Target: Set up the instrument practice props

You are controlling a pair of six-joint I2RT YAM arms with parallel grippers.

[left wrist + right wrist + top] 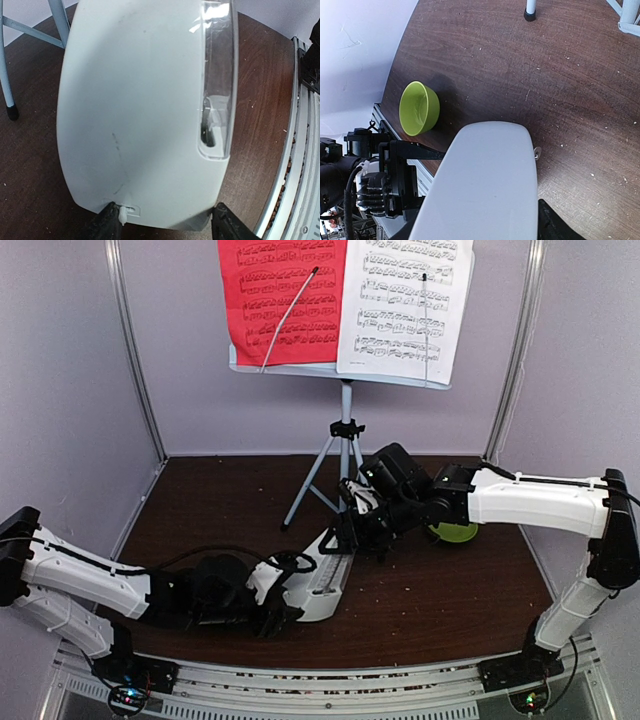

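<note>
Practice props, part-way set up: the metronome (pixel 322 585) is held tilted above the table (pixel 450 610), in front of the stand (pixel 346 440), with 2 grippers at work on it. The left gripper (pixel 165 227) is straddling its near end, fingertips at both edges, though whether they are pressing or only flanking it cannot be told. The right gripper (pixel 345 535) is holding the far end, jaws part-way apart with the white body filling the gap.

The step in hand looks to be standing the metronome upright. Done well, that likely means both grips being firm before any further lift, one end pivoting up while the other steadies. It also means keeping fingers off the clear cover (pixel 218 75) (the likeliest part to slip or pop loose) and landing clear of the tripod's feet.

Behind, the stand's tray is carrying 2 pages side by side, the red sheet (pixel 280 290) on the left and the white sheet (pixel 405 300) on the right. The bowl (pixel 419 108) is sitting empty near the table's right edge, well apart from the metronome.
</note>
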